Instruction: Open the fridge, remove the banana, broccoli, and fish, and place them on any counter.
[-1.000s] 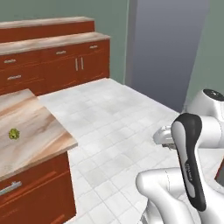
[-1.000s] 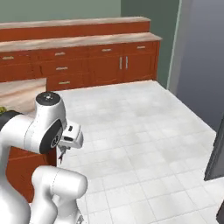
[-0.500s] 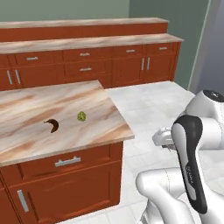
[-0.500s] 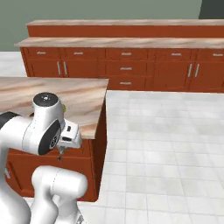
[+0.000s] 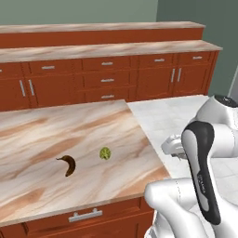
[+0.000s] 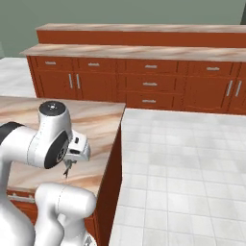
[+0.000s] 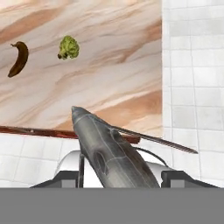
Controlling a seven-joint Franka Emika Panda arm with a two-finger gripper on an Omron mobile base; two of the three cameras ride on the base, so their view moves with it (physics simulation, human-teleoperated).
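View: both base views have swung within the last second, from open tiled floor with wall cabinets to an island counter (image 5: 56,130) lying close in front. The whole picture shifted, so the base drove or turned; the things themselves did not move.
Counter: tan-pink veined marble over red-brown cabinets; its near right corner now sits just beside the arm in the left base view. In the right base view the same top runs behind the arm and out past its right side.
Banana: banana (image 5: 69,164) lies flat on the marble, near edge, left of centre. Hand view shows it at far left (image 7: 19,58).
Broccoli: broccoli (image 5: 105,153) rests just right of the banana, apart from it, not touching. Hand view has it beside the banana (image 7: 68,47).
Fish: fish (image 7: 111,155), silver-grey, sits in the gripper (image 7: 122,177), pointed end out toward the counter edge, a thin fin or tail streak trailing right. It hangs over floor tile, short of the marble.
Gripper: jaws clamped on the fish body; fingertips mostly hidden behind it. In the right base view the hand (image 6: 77,150) is tucked close to the arm, a small dark sliver dangling under it.
Meaning: two of three items are already down; the fish is the last. With the counter now in reach, the carry looks nearly over.
Next: judged, reach out over the marble, lower, release on the bare patch right of the broccoli.
Risk: a slim fish could slip or roll off the near edge if let go too early.
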